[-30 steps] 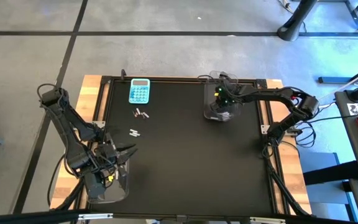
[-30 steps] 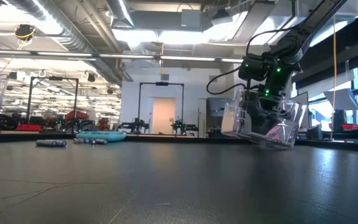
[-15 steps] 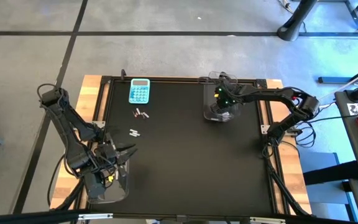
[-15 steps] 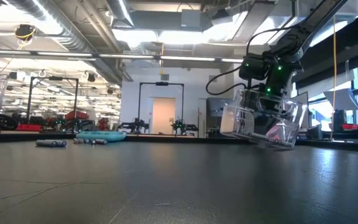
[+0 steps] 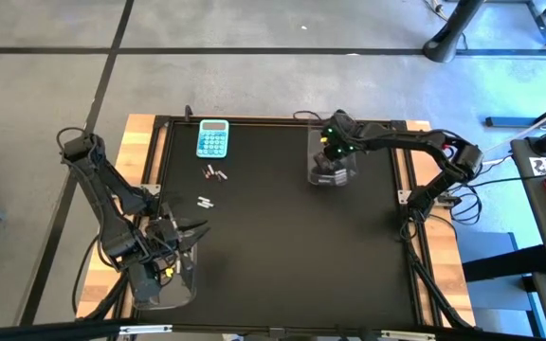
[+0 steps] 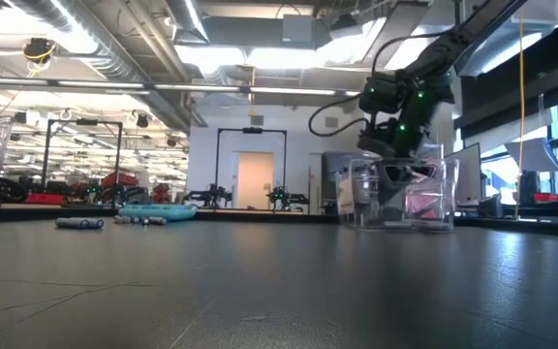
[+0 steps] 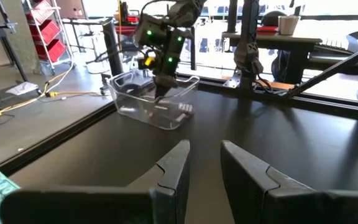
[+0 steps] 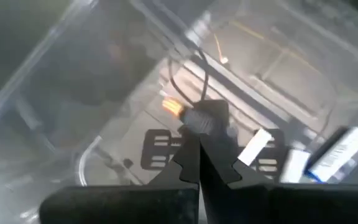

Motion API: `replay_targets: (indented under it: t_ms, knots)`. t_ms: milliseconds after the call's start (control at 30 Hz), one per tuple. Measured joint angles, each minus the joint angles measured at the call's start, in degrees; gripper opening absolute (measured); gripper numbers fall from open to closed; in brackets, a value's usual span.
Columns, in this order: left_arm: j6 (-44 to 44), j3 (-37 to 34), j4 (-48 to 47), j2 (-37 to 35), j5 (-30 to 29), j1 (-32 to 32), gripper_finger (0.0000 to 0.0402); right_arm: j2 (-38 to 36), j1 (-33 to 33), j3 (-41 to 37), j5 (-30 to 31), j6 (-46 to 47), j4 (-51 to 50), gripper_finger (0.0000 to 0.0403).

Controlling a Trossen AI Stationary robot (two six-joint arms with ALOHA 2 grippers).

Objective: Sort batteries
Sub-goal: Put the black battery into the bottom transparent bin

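The black table (image 5: 282, 246) is seen from above with an arm at each side. A clear plastic bin (image 5: 333, 163) stands flat near the far right edge, and the right gripper (image 5: 333, 156) is lowered into it; in the right wrist view its fingers (image 8: 194, 163) are pressed together with nothing visibly held between them. A second clear bin (image 5: 169, 284) sits at the near left corner, where the left gripper (image 7: 202, 163) is parked with its fingers slightly parted and empty. A light-blue calculator (image 5: 212, 138) lies at the far left of the table. The batteries left on the table are found in two small clusters: one (image 5: 216, 172) just in front of the calculator, another (image 5: 204, 202) a little nearer. Silvery-white batteries (image 8: 328, 152) are seen lying inside the right bin.
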Motion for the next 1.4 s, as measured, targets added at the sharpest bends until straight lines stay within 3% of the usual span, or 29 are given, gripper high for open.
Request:
replay_targets:
  t_ms: [267, 433, 800, 933, 1167, 1400]
  knots:
    - [-0.1, 0.0, 0.0, 0.0, 0.1, -0.9, 0.0082, -0.7, 0.5, 3.6, 0.6, -1.8, -0.5, 0.0001]
    - [-0.5, 0.0, 0.0, 0.0, 0.1, -1.0, 0.0082, -0.2, 0.5, 3.6, 1.4, -2.2, -0.3, 0.0022]
    - [-0.7, 0.0, 0.0, 0.0, 0.1, -1.0, 0.0082, 8.8, 0.3, 3.6, 2.6, 1.8, 11.3, 0.0184]
    - [-1.1, 0.0, 0.0, 0.0, 0.1, -1.0, 0.0082, 11.6, 0.3, 3.7, 5.5, 3.4, 14.9, 0.0217]
    - [-2.2, 0.0, 0.1, 0.0, 0.1, -1.0, 0.0082, 13.8, 0.3, 3.8, 11.0, 4.3, 14.5, 0.0206]
    - [-2.2, 0.0, 0.0, 0.0, 0.1, -1.0, 0.0082, 11.6, 0.3, 3.7, 10.5, 4.1, 11.3, 0.0175]
